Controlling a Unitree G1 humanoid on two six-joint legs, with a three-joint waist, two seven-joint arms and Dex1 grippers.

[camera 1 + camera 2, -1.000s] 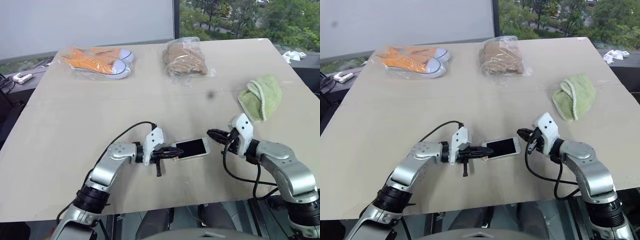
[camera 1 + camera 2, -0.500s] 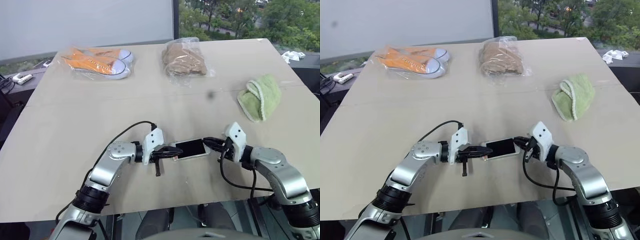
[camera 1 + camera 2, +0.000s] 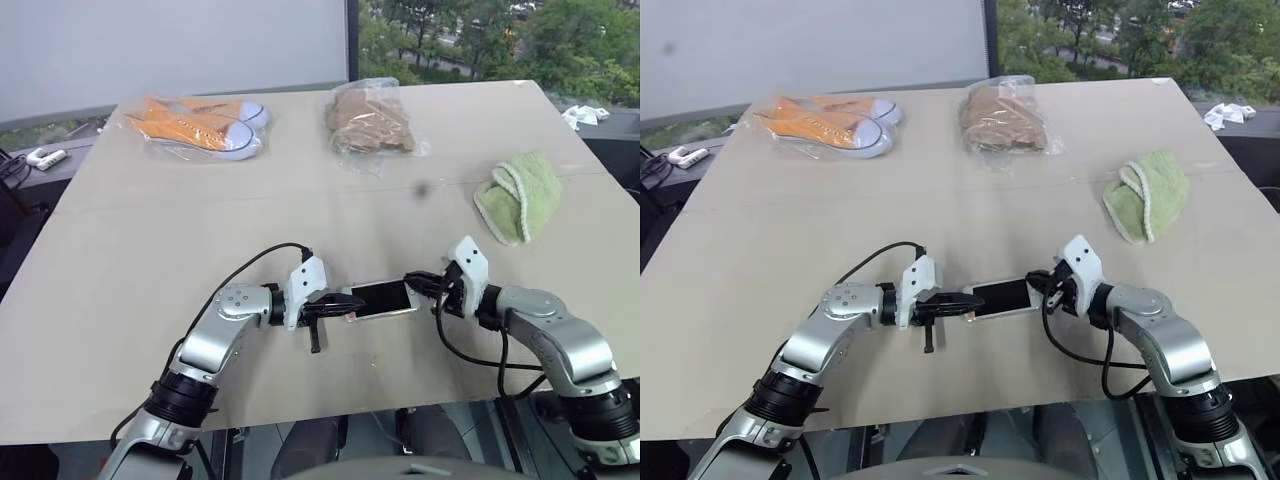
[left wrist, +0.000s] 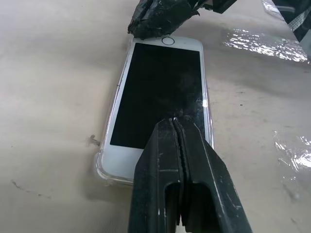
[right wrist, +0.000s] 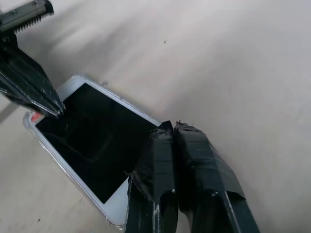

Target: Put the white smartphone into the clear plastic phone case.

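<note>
Lying screen-up on the tabletop, white smartphone sits inside clear plastic phone case, long axis running hand to hand. Left hand, fingers closed, presses one end; right hand, closed too, touches the home-button end. Both equally near; seating looks nearly done.

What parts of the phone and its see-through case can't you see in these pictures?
- White smartphone, left wrist view: its near end is covered by the shut left claw.
- Right wrist view: the home-button end is covered by the shut right claw.
- Clear plastic phone case: just a thin rim shows around the phone; whether every corner has snapped in cannot be told.
- Head views: the case is too faint to make out.
</note>
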